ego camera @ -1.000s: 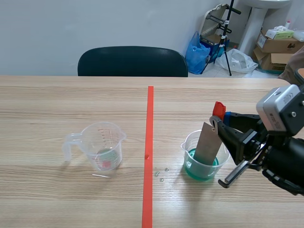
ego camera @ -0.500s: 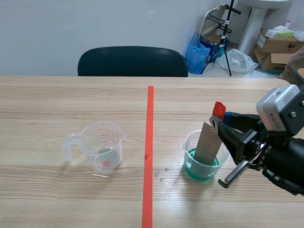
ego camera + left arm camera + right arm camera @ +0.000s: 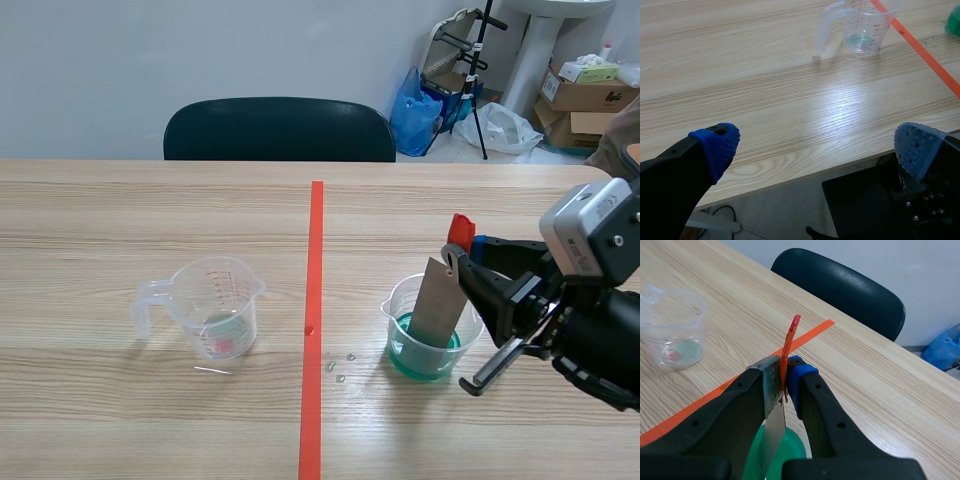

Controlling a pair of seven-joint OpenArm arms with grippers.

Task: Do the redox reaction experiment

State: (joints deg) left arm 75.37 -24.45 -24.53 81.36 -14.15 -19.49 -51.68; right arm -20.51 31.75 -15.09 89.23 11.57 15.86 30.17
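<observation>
A small clear cup (image 3: 420,358) of green liquid stands right of the red tape line (image 3: 314,300). A grey metal strip (image 3: 436,300) with a red tab (image 3: 460,228) at its top leans into the cup, its lower end in the liquid. My right gripper (image 3: 458,262) is shut on the strip's top; in the right wrist view the strip (image 3: 772,425) and tab (image 3: 790,340) sit pressed between the fingers of my right gripper (image 3: 785,385) above the green liquid (image 3: 790,452). A clear measuring cup (image 3: 215,305) stands left of the tape. My left gripper (image 3: 817,142) hangs open over the table's near edge, the measuring cup (image 3: 862,25) far ahead.
A few small droplets or crumbs (image 3: 340,365) lie on the table between the tape and the cup. A black chair (image 3: 280,130) stands behind the table's far edge. Boxes and bags sit on the floor at the back right.
</observation>
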